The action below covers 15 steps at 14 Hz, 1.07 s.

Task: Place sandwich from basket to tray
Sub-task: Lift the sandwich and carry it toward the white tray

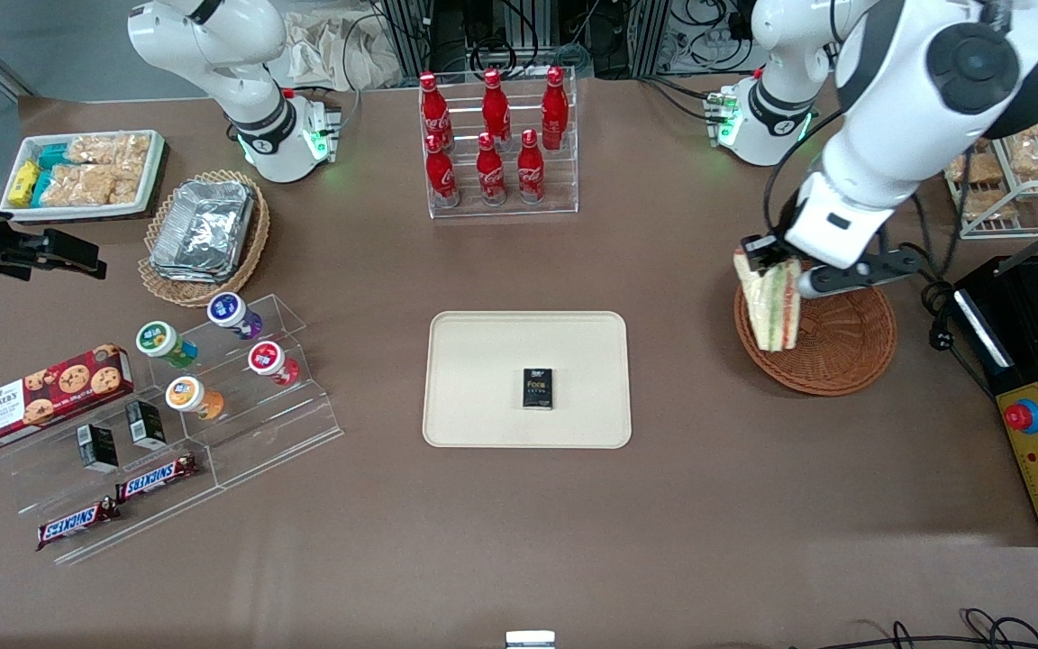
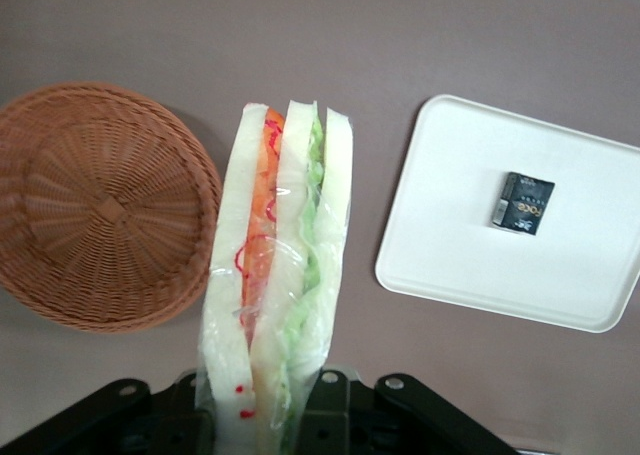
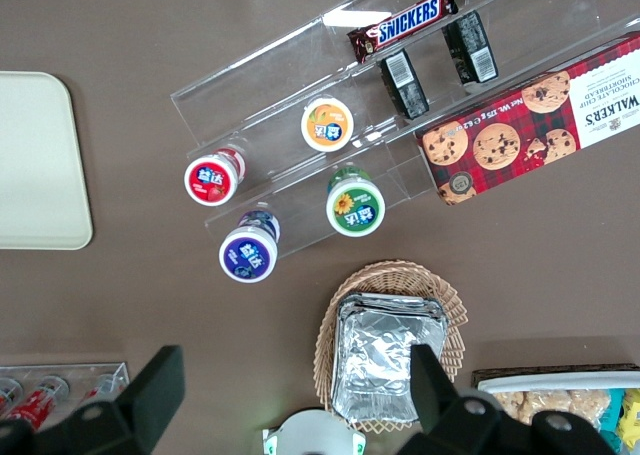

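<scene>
My left gripper [image 1: 769, 263] is shut on the sandwich [image 1: 769, 302], a plastic-wrapped wedge of pale bread with orange, red and green filling, which hangs point-down above the rim of the reddish-brown wicker basket [image 1: 843, 347]. In the left wrist view the sandwich [image 2: 282, 265] rises from between my gripper [image 2: 262, 415] and its black fingers [image 2: 340, 415], with the empty basket [image 2: 100, 210] beside it. The cream tray [image 1: 492, 379] lies flat mid-table, toward the parked arm's end from the basket, and carries a small black packet [image 1: 538, 388]. The tray [image 2: 450, 245] and packet [image 2: 523, 203] also show from the wrist.
A clear rack of red cola bottles [image 1: 496, 135] stands farther from the front camera than the tray. A black appliance with a red button [image 1: 1037, 424] sits at the working arm's end. Acrylic shelves of cups and snacks [image 1: 168, 406] and a foil-tray basket [image 1: 204, 234] lie toward the parked arm's end.
</scene>
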Each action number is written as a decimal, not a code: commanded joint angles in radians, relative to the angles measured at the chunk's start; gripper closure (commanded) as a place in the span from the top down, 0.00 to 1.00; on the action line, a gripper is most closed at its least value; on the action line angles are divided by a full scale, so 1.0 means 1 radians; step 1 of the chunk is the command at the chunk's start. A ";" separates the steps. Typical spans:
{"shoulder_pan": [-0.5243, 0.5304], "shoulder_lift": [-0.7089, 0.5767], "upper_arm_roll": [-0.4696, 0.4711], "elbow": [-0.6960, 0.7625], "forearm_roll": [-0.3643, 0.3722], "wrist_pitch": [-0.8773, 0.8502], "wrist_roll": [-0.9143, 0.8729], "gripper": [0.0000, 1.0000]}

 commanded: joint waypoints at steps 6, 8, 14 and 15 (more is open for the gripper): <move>-0.051 0.159 -0.131 -0.064 0.097 0.221 -0.201 0.00; -0.101 0.234 -0.131 -0.062 0.195 0.267 -0.272 0.00; -0.166 0.402 -0.124 -0.058 0.342 0.401 -0.320 0.00; -0.167 0.419 -0.124 -0.058 0.370 0.418 -0.332 0.00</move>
